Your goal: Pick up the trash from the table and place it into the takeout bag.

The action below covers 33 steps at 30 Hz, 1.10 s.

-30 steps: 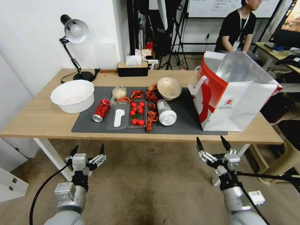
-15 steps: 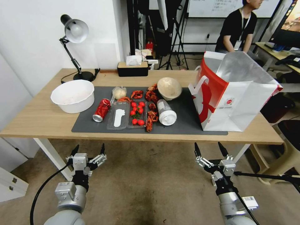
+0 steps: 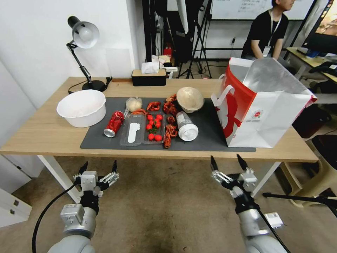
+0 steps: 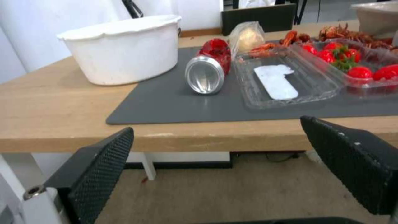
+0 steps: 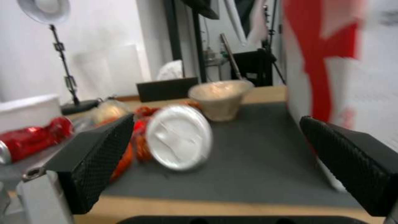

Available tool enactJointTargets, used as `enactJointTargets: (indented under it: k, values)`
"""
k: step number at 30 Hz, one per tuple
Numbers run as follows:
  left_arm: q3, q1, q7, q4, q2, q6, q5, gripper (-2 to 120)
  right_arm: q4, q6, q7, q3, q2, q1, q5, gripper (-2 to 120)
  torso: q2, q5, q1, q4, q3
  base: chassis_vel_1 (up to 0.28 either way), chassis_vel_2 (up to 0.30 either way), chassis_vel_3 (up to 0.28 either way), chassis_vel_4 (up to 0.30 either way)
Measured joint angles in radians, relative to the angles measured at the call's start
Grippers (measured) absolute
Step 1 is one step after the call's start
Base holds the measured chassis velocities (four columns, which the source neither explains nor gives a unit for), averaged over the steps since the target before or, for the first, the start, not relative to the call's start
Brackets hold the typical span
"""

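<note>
Tools hang spread and empty below the near edge of the light wood counter (image 3: 42,137), left tool (image 3: 98,171) and right tool (image 3: 227,163) alike. Nothing looks bagged: crushed red soda can (image 3: 114,123), grey white-lidded cup (image 3: 186,126) and beige round bowl (image 3: 190,99) lie left of the white-and-red paper takeout bag (image 3: 261,105).

From below the near edge of the table (image 4: 49,102), the left gripper (image 4: 215,155) hangs in front of it with its two black textured fingers (image 4: 101,168) spread wide and nothing between them. On the dark grey mat (image 4: 166,105) a red soda can (image 4: 207,70) lies on its side with its silver end facing the camera, between a large white bowl (image 4: 124,49) standing on the bare wood and a clear tray (image 4: 286,82) holding a white strip. Behind the can sits a small clear bag with a beige lump (image 4: 247,36), and beyond the tray a second clear tray holds red cherry tomatoes (image 4: 352,62), with reddish crayfish shells (image 4: 344,32) farther back.
</note>
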<state>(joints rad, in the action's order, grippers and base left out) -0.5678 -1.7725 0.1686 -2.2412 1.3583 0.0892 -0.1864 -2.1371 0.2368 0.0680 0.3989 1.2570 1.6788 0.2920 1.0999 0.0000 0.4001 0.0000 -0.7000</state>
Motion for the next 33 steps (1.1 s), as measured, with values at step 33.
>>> enactJointTargets:
  k: [33]
  values:
    - [-0.004,-0.072,-0.002,-0.034,0.056,-0.009,0.071,100,0.176,-0.59,0.371,-0.339,-0.02,-0.656,0.147,100,0.0,0.0,0.0,0.0,0.0,0.0,0.0,0.0,0.0]
